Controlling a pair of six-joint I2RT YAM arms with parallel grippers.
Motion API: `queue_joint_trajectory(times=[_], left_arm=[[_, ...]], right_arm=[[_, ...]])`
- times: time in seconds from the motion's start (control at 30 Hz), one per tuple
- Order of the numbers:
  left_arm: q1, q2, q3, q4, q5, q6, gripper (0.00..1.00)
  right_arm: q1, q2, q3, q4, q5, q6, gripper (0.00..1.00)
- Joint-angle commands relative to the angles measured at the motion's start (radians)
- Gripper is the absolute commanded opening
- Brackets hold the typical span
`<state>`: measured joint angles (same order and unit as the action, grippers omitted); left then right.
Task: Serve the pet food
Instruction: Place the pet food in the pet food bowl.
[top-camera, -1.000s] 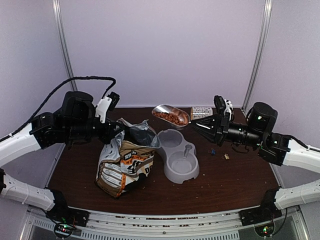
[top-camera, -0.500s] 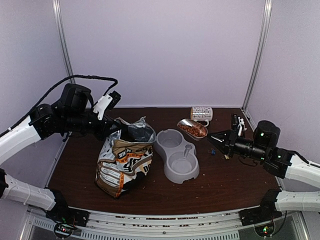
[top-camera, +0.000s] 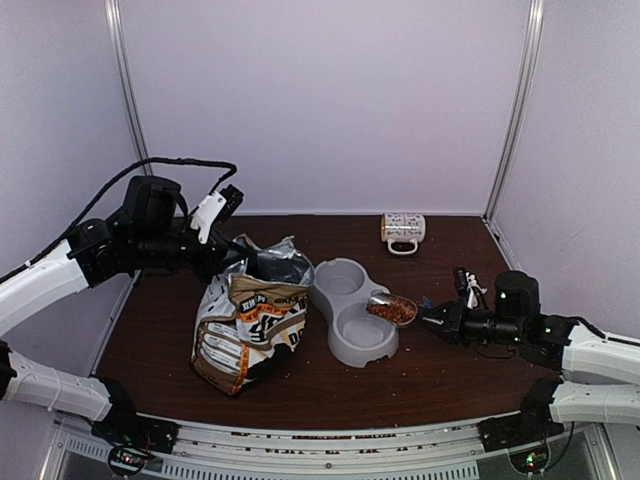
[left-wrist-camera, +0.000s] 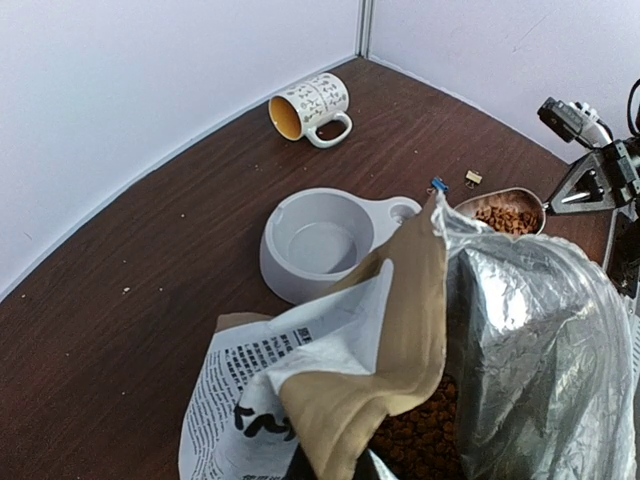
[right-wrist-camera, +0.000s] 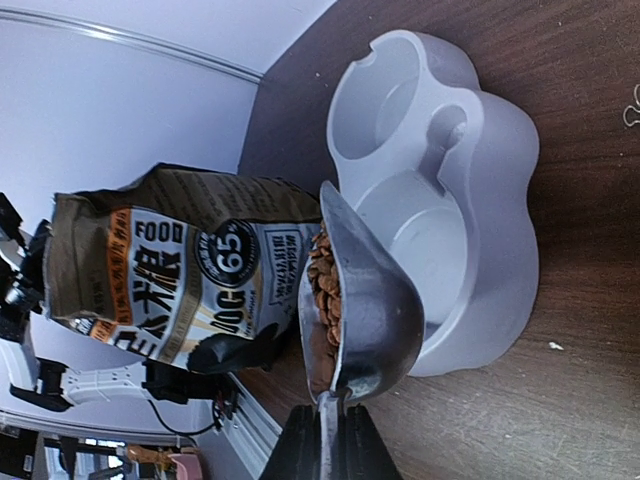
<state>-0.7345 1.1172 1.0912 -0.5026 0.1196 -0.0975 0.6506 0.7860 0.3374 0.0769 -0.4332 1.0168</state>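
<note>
Reddish-brown pet food (top-camera: 391, 310) fills a metal scoop (top-camera: 397, 303) that hovers at the right rim of the grey double bowl's (top-camera: 345, 346) near compartment. My right gripper (top-camera: 432, 318) is shut on the scoop's thin handle. In the right wrist view the scoop (right-wrist-camera: 375, 310) hangs beside the bowl (right-wrist-camera: 480, 210), the kibble (right-wrist-camera: 322, 285) still in it. The printed paper bag (top-camera: 245, 325) stands left of the bowl with its top open. My left gripper (top-camera: 222, 262) is shut on the bag's upper edge. More pet food (left-wrist-camera: 415, 440) shows inside the bag (left-wrist-camera: 400, 300). Both bowl compartments look empty.
A patterned mug (top-camera: 403, 231) lies on its side at the back right. A small blue clip (left-wrist-camera: 439, 185) and a gold one (left-wrist-camera: 472, 178) lie on the brown table right of the bowl. White walls close in the back and sides.
My right gripper has brought the loaded scoop down from high behind the bowl, out to the right, then low to the near compartment's rim. The left arm and bag barely moved.
</note>
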Motion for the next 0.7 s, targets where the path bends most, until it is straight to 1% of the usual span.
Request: queue_joint_trajectory(times=[0.0,0.33,0.67], left_arm=[[0.014,0.006,0.001,0.164,-0.01,0.034,0.0],[0.012,0.003,-0.006,0.162,-0.013,0.034,0.0],[0.013,0.008,-0.008,0.16,0.0,0.033,0.0]], right_arm=[[0.009,0.046,0.056,-0.072,-0.025,-0.114,0.0],[0.023,0.111,0.123,-0.208,-0.02,-0.208,0.0],[0.042,0.175,0.239,-0.356,0.025,-0.3,0.0]])
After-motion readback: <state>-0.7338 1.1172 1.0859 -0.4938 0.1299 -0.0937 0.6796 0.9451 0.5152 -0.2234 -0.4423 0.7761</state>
